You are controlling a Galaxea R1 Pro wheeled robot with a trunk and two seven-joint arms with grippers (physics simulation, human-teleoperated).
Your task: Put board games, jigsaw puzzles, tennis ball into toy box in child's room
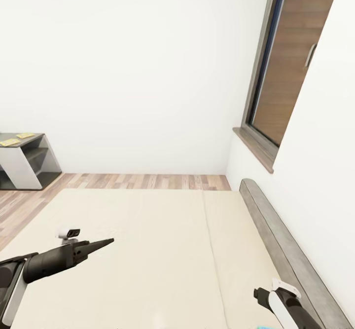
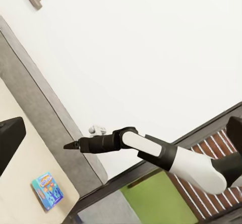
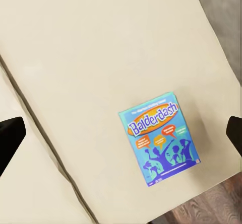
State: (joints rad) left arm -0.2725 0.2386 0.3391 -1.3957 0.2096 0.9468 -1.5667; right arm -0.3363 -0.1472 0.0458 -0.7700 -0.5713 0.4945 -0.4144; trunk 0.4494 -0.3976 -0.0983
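On the bed (image 1: 162, 250): one blue board game (image 3: 161, 139), flat cardboard box, near the mattress edge under the right gripper (image 3: 121, 133), whose jaws stand wide apart. Left gripper (image 1: 101, 244) is wide open. Far left, grey shelf (image 1: 24, 164) holds two thin yellow squares (image 1: 10, 142), possibly puzzles.

1 bed (image 1: 148, 250) with a cream mattress shows in the head view, with 1 dark grey frame rail (image 1: 286, 250) along its right side. 1 blue board game (image 3: 161, 137) lies on the mattress in the right wrist view; the same 1 box shows in the left wrist view. 2 robot arms are in the head view: 1 left gripper (image 1: 101, 244) and 1 right arm (image 1: 283, 304). 1 grey shelf unit (image 1: 27, 164) stands by the wall, with 2 small yellow flat items (image 1: 17, 139) on top, too small to identify. 1 window (image 1: 291, 57) is in the wall.
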